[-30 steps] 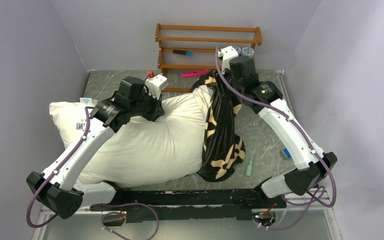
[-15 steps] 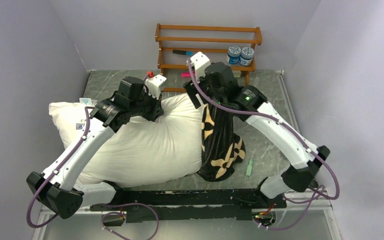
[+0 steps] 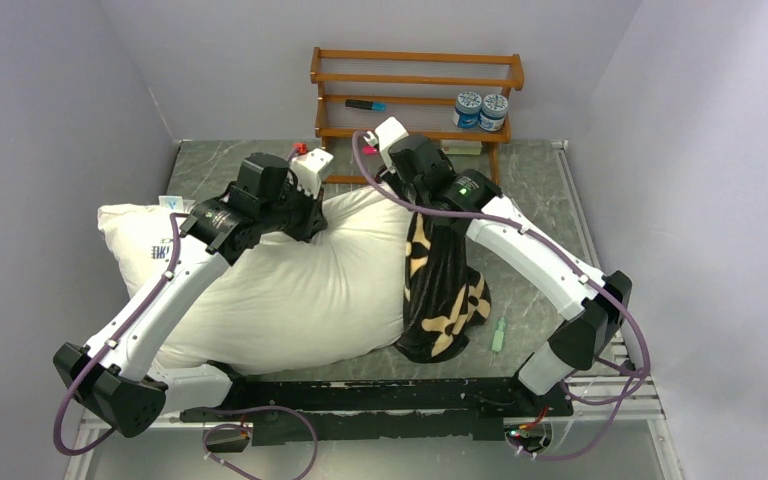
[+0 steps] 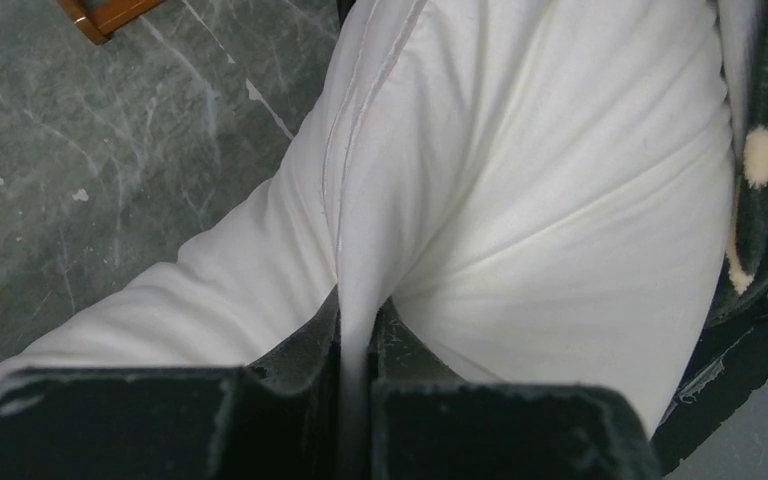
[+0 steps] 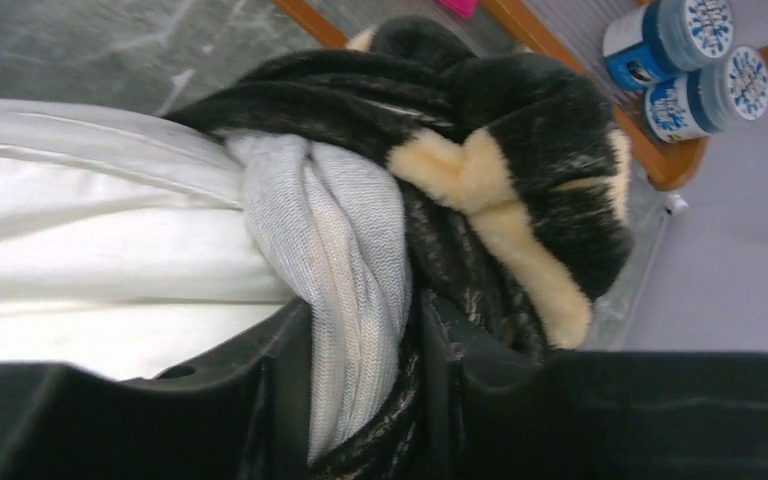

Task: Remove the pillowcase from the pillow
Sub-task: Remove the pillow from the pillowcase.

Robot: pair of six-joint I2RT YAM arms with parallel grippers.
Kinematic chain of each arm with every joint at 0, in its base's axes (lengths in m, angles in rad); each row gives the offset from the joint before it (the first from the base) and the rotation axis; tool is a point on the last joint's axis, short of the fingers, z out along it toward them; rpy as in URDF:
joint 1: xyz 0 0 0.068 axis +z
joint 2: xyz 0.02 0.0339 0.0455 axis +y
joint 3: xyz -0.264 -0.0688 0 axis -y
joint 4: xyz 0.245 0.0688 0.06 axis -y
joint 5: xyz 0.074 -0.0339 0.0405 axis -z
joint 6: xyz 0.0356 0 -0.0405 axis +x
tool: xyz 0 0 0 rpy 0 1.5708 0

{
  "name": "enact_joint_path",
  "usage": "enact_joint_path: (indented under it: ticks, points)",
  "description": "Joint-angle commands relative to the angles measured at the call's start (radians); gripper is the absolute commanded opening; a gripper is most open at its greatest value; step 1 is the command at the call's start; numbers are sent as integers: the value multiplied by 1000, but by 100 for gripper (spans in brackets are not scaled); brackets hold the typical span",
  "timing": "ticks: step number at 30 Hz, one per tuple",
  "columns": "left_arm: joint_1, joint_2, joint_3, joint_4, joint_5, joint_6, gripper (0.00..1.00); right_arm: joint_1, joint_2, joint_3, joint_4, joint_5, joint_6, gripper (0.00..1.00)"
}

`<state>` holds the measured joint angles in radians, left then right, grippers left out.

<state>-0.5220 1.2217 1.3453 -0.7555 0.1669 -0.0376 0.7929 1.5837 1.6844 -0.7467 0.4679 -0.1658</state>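
The pillowcase [image 3: 442, 290] is bunched into a thick black and cream band around the right end of the pillow [image 3: 290, 290], running from near the far edge of the bench [image 3: 210, 165], just in front of the wooden rack [image 3: 415, 80], down toward the near edge. Most of the pillow is already bare and lies across the left half of the bench, its logo end by the left edge.

The left hand [image 4: 357, 345] is clenched on a raised fold of the pillow's white skin along its far side. That looks like an anchor, so the cushion cannot slide while the cover is pulled.

The right hand [image 5: 365, 350] sits at the far end of the bunched band, and its fingers are grasping a gathered wad of the pillowcase: black plush together with a paler grey knit layer, probably its lining. Gripping there, at the top of the roll, suits dragging the cover rightward off the last covered end.

By my reading the task is well along, with only that right end left to free
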Motion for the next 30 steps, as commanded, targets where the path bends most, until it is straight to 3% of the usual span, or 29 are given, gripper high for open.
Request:
enact_joint_path:
  ticks: [1,4,17,24,30]
  points:
    - [15,-47,15,-130,-101,25,5,-96,-37,-29,-31,105,-28,31]
    - [17,-44,18,-135,-111,25,5,-131,-61,-42,-17,101,-19,0]
    - [16,-73,37,-147,-241,23,5,-317,-77,-45,-55,74,86,0]
    - [27,-72,64,-170,-493,-34,5,-317,-97,-45,-63,61,92,0]
    - [114,-23,156,-227,-650,-101,5,-321,-114,-16,-61,171,85,0]
